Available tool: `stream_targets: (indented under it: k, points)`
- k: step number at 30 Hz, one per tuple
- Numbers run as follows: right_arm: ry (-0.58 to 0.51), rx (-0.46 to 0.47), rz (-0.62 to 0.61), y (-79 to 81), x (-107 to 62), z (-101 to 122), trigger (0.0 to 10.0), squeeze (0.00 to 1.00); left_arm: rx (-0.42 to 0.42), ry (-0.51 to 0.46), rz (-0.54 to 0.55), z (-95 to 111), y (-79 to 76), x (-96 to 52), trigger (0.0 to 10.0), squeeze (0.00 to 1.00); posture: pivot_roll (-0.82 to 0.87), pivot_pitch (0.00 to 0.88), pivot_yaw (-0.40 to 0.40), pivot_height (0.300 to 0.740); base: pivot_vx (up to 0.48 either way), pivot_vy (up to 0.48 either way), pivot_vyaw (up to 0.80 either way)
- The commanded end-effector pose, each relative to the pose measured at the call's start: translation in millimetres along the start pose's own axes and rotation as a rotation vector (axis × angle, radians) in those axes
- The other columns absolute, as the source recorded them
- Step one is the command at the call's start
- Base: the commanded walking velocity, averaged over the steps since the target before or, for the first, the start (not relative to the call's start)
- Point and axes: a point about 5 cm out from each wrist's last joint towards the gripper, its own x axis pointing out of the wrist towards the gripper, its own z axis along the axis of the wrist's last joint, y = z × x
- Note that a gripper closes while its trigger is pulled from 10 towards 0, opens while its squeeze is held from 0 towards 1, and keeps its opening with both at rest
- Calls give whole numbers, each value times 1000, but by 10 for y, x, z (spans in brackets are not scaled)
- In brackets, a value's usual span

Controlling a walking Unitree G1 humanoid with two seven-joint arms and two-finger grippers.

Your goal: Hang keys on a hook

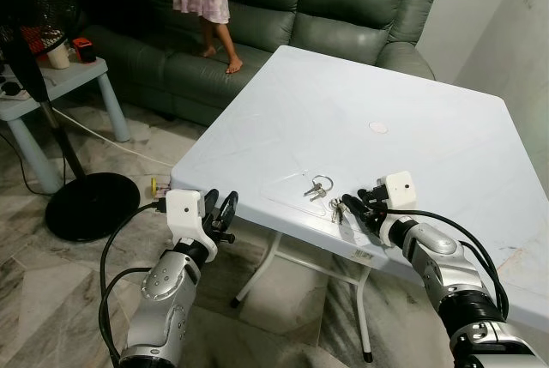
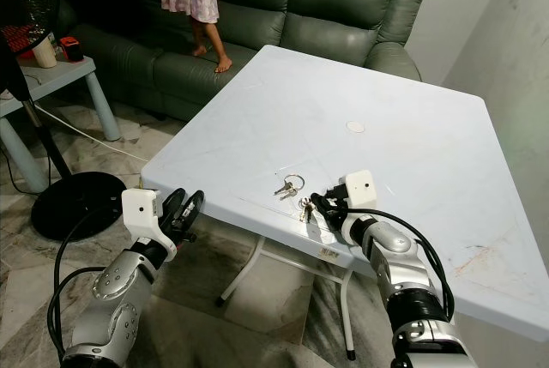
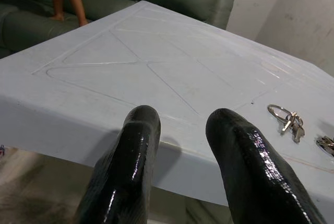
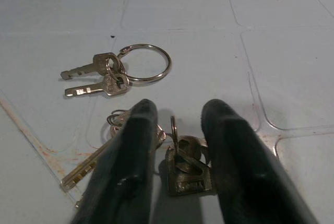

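The white bench (image 1: pixel 412 93) is square, and its near edge faces the robot; the broad top is bare apart from two sets of keys close to that near edge and a small round mark toward the middle. Beyond the bench's far edge stands a grey sofa (image 1: pixel 343 8), with a person's legs (image 1: pixel 219 42) on the sofa seat off the far left corner. Off the bench's left side are a small blue side table (image 1: pixel 77 76) and a black fan base (image 1: pixel 90 205) on the marble floor (image 1: pixel 51 274).

The right gripper (image 4: pixel 175 153) rests low on the bench top just inside the near edge, its two black fingers (image 4: pixel 130 151) spread and straddling a bunch of keys (image 4: pixel 182 166); the bunch lies flat between them, and whether the fingers touch it cannot be told. Just beyond this bunch, further onto the bench, lies a second ring of keys (image 4: pixel 122 70), flat and apart from the gripper.

The left gripper (image 3: pixel 182 161) is held a little above the height of the bench top, just outside the bench's near left corner, fingers parted and empty, pointing at the bench edge.
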Motion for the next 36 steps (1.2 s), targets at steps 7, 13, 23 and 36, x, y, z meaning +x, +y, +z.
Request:
stream_targets:
  k: [7, 13, 23, 36]
  points:
    - [18, -25, -18, -77, -12, 51, 10000, 0, 11, 2, -14, 10, -40, 6, 10000, 0, 195, 0, -109, 736, 0, 0, 0]
    - [30, -35, -5, -74, -20, 30, 10000, 0, 11, 2, -13, 11, -41, 4, 10000, 0, 195, 0, -109, 736, 0, 0, 0]
    - [55, -55, 8, -65, -30, -7, 7529, 0, 13, 0, -11, 15, -43, 7, 10000, 0, 197, 0, -112, 736, 0, 0, 0]
    - [61, -54, 13, -34, -27, -34, 3451, 0, 11, -1, -10, 16, -49, 9, 10000, 0, 196, 0, -114, 736, 0, 0, 0]
